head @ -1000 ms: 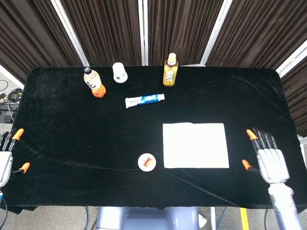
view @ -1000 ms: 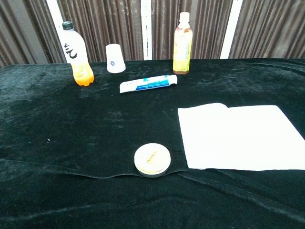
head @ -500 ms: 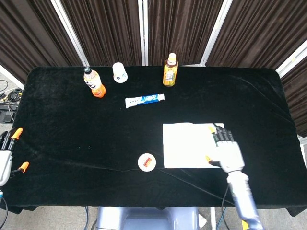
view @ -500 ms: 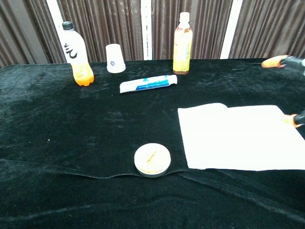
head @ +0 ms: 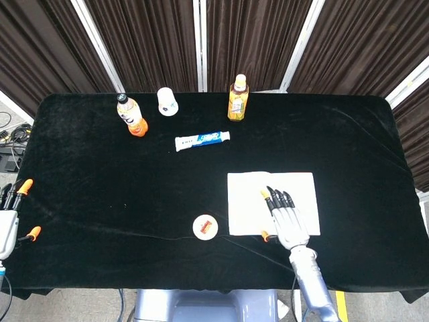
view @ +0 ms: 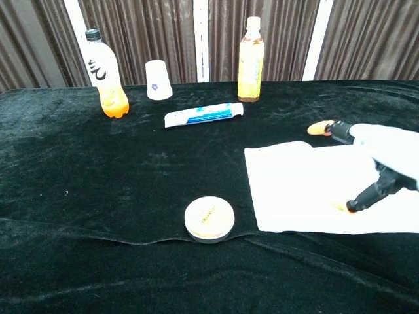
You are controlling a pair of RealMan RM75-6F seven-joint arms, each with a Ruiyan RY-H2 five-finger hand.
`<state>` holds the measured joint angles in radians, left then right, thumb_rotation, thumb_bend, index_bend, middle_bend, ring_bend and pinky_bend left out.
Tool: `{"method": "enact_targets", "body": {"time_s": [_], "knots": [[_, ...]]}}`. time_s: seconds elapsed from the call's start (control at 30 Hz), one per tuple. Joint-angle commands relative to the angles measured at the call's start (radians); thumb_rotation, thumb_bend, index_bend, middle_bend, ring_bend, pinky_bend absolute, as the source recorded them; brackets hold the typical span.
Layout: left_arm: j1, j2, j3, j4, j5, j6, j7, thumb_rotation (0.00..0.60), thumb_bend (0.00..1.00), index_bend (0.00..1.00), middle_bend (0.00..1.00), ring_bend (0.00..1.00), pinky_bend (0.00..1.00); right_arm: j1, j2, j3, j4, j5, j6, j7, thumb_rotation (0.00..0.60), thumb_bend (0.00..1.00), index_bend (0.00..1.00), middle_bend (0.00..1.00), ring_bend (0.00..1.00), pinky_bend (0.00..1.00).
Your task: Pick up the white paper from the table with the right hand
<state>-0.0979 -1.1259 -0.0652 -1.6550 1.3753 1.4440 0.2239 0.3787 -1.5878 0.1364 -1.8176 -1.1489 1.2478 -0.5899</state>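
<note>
The white paper (head: 271,203) lies flat on the black desk (head: 100,194), at about four o'clock from the desk's middle, near my edge. My right robot hand (head: 287,218) is spread above its right half, fingers apart and holding nothing, palm down; in the chest view one fingertip (view: 351,207) looks to be at or just over the sheet, though I cannot tell if it touches. I judge a flat sheet needs an edge to lift, so I am placed over it. At nine o'clock of the paper sits a round tin (head: 206,227); at eleven, a toothpaste tube (head: 202,139). My left robot hand (head: 7,221) waits open at the desk's far left edge.
</note>
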Motion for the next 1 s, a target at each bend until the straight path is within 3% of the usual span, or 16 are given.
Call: {"method": "enact_targets", "body": {"time_s": [0.03, 0.27, 1.0], "knots": [[0.000, 0.000, 0.000, 0.000, 0.000, 0.000, 0.001, 0.600, 0.23, 0.00, 0.00, 0.00, 0.00, 0.003, -0.018, -0.017, 0.003, 0.000, 0.000, -0.015, 0.600, 0.15, 0.00, 0.00, 0.00, 0.00], [0.001, 0.002, 0.001, -0.005, 0.002, 0.003, -0.003, 0.600, 0.23, 0.00, 0.00, 0.00, 0.00, 0.013, -0.072, -0.042, 0.037, 0.006, -0.005, -0.037, 0.600, 0.15, 0.00, 0.00, 0.00, 0.00], [-0.001, 0.012, -0.005, -0.014, -0.027, -0.009, -0.001, 0.600, 0.24, 0.00, 0.00, 0.00, 0.00, 0.045, -0.193, -0.023, 0.195, 0.013, -0.030, 0.016, 0.600, 0.14, 0.00, 0.00, 0.00, 0.00]]}}
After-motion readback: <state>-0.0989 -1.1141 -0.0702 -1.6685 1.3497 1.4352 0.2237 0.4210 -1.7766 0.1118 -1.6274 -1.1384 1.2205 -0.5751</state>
